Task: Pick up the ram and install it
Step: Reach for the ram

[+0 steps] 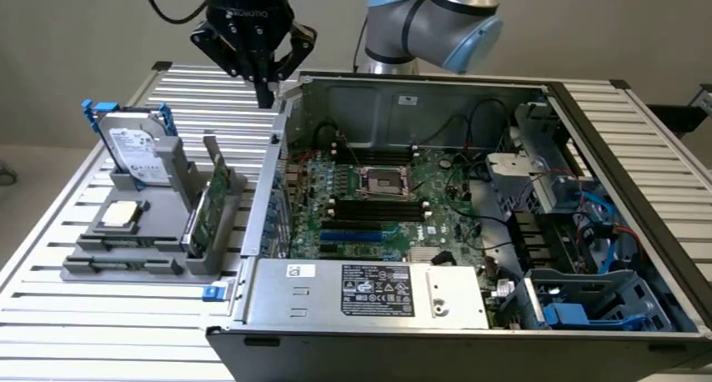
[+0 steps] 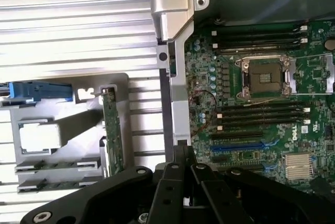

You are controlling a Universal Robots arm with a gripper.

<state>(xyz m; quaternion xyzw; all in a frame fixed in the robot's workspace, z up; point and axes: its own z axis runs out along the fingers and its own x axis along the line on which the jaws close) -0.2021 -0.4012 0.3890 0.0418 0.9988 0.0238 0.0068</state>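
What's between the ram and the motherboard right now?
Beside the ram, bare table slats, then the case wall before the motherboard; clearest in the wrist view.

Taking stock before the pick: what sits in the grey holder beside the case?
A silver hard drive stands upright, a square chip lies flat, a green circuit board stands on edge; the holder hides its lower edge.
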